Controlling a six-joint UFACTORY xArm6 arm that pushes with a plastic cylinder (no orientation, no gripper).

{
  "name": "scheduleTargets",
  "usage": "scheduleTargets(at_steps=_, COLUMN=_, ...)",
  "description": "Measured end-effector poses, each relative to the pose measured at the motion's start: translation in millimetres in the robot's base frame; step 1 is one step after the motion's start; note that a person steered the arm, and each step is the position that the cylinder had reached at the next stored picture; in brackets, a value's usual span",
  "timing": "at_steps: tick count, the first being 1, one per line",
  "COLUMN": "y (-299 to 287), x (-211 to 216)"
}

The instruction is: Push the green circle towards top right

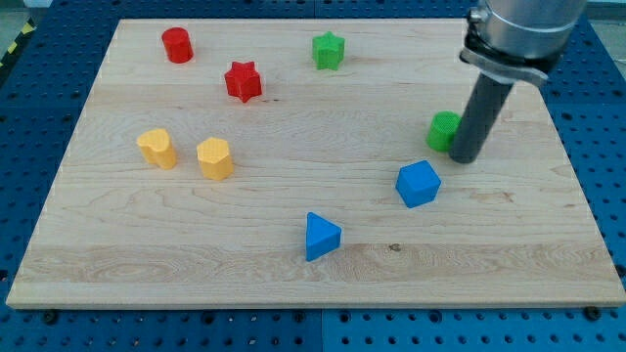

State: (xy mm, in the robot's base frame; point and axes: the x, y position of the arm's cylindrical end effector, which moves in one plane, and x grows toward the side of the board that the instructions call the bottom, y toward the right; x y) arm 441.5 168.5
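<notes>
While the green circle [443, 128] sits on the right half of the wooden board [293, 244], my tip [464, 157] presses against the block's right side, at about its four o'clock, with the dark rod [479, 112] rising from there and hiding the block's right edge. No claw is fitted to this arm, so there is nothing to open or close and nothing is held; the rod simply stands upright on the wood under a grey metal collar [509, 44] at the view's top right. Just below the circle, at roughly seven o'clock, lies a blue cube-like block [419, 184], apart from both the circle and the tip. Farther off at eight o'clock rests a blue triangle [321, 237]. A green star [329, 50] stands well apart at ten o'clock, near the board's top edge, with a red star [243, 81] and a red cylinder [177, 45] beyond it toward the view's top left. Two yellow blocks, a heart [157, 149] and a hexagonal piece [214, 157], sit just beside each other far out at nine o'clock. A blue pegboard surface [597, 127] surrounds the board.
</notes>
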Motion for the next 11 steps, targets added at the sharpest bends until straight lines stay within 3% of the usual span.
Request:
scheduleTargets(at_steps=1, y=0, x=-51)
scheduleTargets(at_steps=2, y=0, x=-49)
scheduleTargets(at_steps=3, y=-9, x=-11)
scheduleTargets(at_steps=4, y=-49, x=-18)
scheduleTargets(at_steps=5, y=-43, x=-45)
scheduleTargets(at_steps=6, y=5, x=-62)
scheduleTargets(at_steps=7, y=17, x=-71)
scheduleTargets(at_steps=9, y=-48, x=-51)
scheduleTargets(at_steps=10, y=-32, x=-75)
scheduleTargets(at_steps=11, y=23, x=-106)
